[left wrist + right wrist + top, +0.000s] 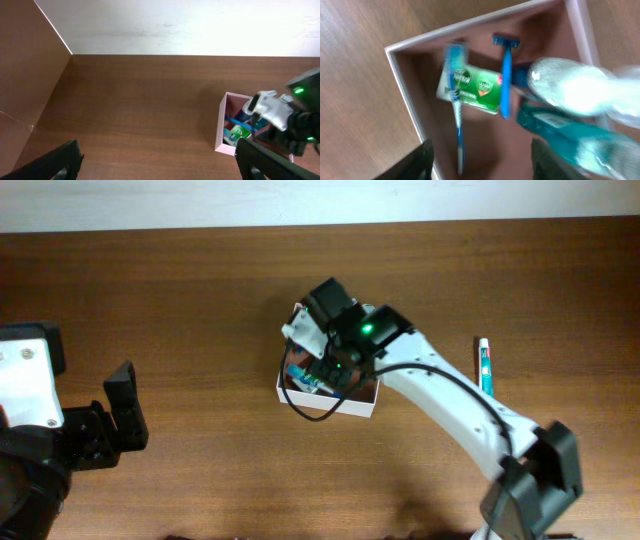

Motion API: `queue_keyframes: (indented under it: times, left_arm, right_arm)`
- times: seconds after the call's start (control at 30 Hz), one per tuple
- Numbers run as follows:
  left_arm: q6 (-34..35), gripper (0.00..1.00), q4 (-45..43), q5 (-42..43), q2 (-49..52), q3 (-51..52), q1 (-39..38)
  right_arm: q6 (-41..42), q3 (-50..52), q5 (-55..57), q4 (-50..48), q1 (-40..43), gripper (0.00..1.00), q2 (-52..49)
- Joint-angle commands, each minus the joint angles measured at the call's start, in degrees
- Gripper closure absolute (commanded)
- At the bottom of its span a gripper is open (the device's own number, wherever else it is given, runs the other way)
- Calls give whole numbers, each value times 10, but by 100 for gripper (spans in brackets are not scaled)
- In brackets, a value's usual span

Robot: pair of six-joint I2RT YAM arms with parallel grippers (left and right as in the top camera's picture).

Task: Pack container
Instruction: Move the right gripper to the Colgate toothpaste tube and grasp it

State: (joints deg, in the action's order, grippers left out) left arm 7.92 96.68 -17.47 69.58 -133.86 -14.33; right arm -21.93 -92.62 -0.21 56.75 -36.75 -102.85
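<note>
The container (362, 408) is a shallow white-walled box with a pinkish-brown inside at the table's middle. It also shows in the left wrist view (220, 125) and the right wrist view (400, 75). Inside lie a green soap pack (477, 87), a blue toothbrush (456, 105), a blue razor (506, 75), a teal tube (555, 130) and a clear wrapped item (570, 85). My right gripper (482, 160) is open and empty, hovering over the box (333, 368); the view is blurred. My left gripper (125, 410) is open and empty at the far left (160, 167).
A slim teal-and-white tube (485, 366) lies on the wooden table to the right of the box. The right arm (450, 415) stretches from the front right corner across to the box. A white wall runs along the table's far edge.
</note>
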Motion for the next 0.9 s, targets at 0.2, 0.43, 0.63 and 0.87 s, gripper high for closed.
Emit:
queue_keyframes:
  times: [0.2,0.43,0.63,0.87]
  left_arm:
    - [-7,1,0,-10,-1,1,2]
    - [-7,1,0,-10,-1,1,2]
    - [-7,1,0,-10,-1,1,2]
    - [-7,1,0,-10,-1,1,2]
  right_arm:
    - [225,-74,32,108,183,28,107]
    - [254,4,-56,96,354,24,73]
    - [254,112,-56,15,427,25,8]
    - [254,137,-52,-18,486,28,-80]
